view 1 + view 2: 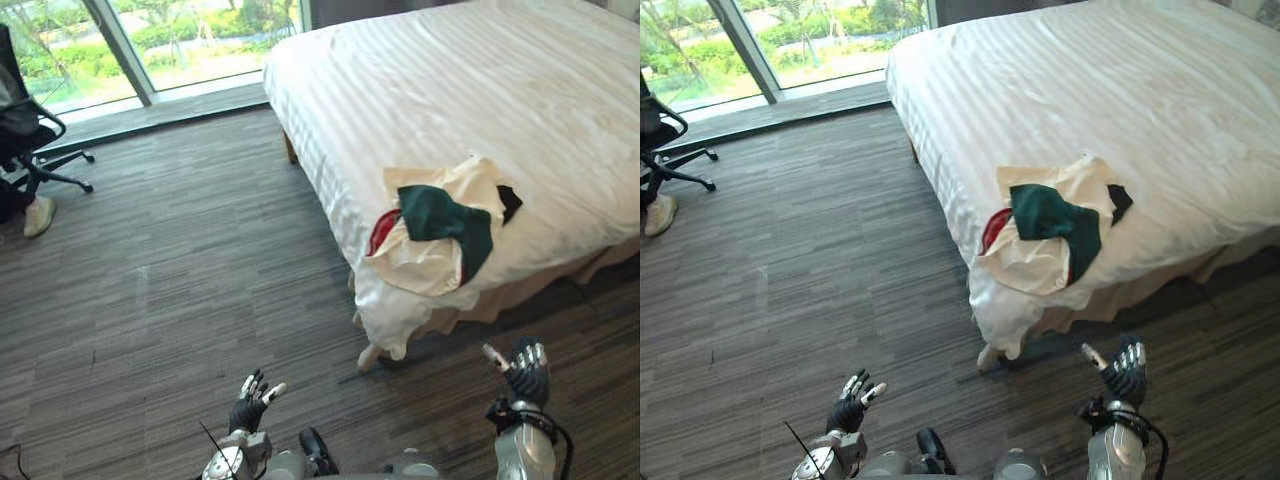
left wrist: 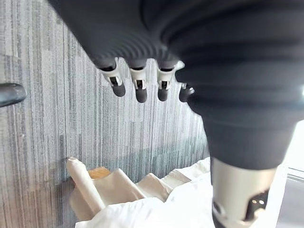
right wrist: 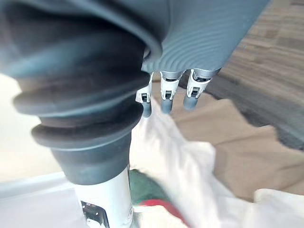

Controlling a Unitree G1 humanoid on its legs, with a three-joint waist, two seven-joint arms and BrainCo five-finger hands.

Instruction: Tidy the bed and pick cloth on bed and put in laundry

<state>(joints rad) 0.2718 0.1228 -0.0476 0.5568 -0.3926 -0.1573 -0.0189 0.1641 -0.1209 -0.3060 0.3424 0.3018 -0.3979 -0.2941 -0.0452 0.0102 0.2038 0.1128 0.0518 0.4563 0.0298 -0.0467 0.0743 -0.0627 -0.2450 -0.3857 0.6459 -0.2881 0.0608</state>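
A heap of clothes (image 1: pixel 440 235) is lying on the near corner of the bed (image 1: pixel 480 90), ahead of both hands. The right hand (image 1: pixel 525 372), fingers loosely spread and empty, is hovering nearer it. The left hand (image 1: pixel 250 400), likewise spread, is hanging farther left.

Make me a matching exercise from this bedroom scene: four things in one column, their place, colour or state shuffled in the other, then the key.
Things
1. green cloth
2. office chair
3. left robot hand
4. bed

Place, colour or state
A. beside the window
B. lying on the cream cloth at the bed's near corner
C. open, above the floor
D. white with faint stripes

Pairs: 1-B, 2-A, 3-C, 4-D
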